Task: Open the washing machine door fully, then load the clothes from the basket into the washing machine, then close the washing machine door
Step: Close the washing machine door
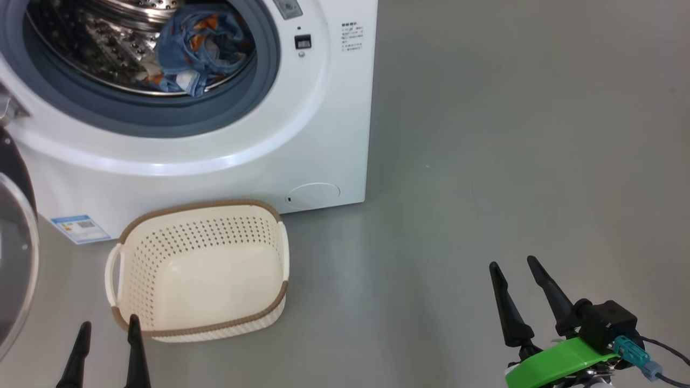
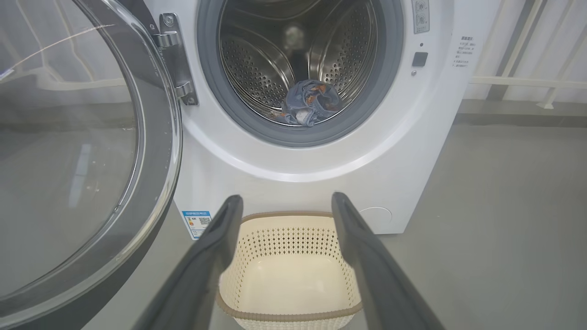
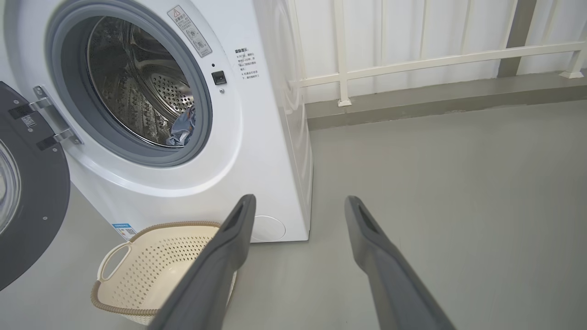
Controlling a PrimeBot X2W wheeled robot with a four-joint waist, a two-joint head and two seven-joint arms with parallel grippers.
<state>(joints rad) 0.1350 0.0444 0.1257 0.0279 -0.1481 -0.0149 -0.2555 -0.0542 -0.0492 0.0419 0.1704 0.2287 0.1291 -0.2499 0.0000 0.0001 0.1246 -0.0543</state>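
Note:
The white washing machine (image 1: 302, 134) (image 2: 412, 151) (image 3: 257, 151) stands with its door (image 1: 13, 269) (image 2: 82, 151) (image 3: 27, 192) swung wide to the left on its metal hinge (image 2: 176, 59). Blue clothes (image 1: 202, 46) (image 2: 309, 103) (image 3: 182, 133) lie inside the steel drum. The cream basket (image 1: 202, 269) (image 2: 289, 270) (image 3: 156, 270) sits on the floor before the machine with nothing in it. My left gripper (image 1: 108, 334) (image 2: 286, 201) is open, just short of the basket's near rim. Out on the floor to the right, my right gripper (image 1: 515, 269) (image 3: 298, 201) is open too, holding nothing.
Grey floor (image 1: 512, 134) stretches to the right of the machine. A white railing (image 3: 412, 59) and a low ledge (image 3: 435, 101) run along the back wall. A blue label sticker (image 1: 80, 228) sits low on the machine's front.

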